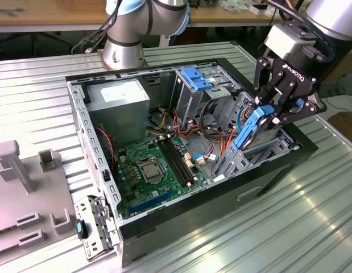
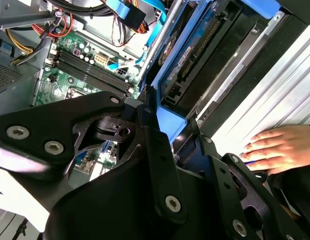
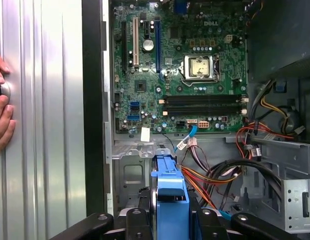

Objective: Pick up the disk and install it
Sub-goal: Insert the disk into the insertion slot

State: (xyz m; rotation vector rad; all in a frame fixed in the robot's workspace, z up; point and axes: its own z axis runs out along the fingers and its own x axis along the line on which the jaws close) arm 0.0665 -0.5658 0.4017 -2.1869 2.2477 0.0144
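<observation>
Gripping | black gripper (image 1: 273,112) clamped on flat dark-grey disk (image 1: 247,133) in bright blue plastic carrier | disk tilted over open black computer case (image 1: 184,219), at exterior view's right end

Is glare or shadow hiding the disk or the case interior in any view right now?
Exterior view: glare streaks the ribbed table, yet the disk in the gripper is evenly lit. Second wrist view: the table is washed out white, the disk dim but visible. First wrist view: the motherboard is evenly lit.
</observation>
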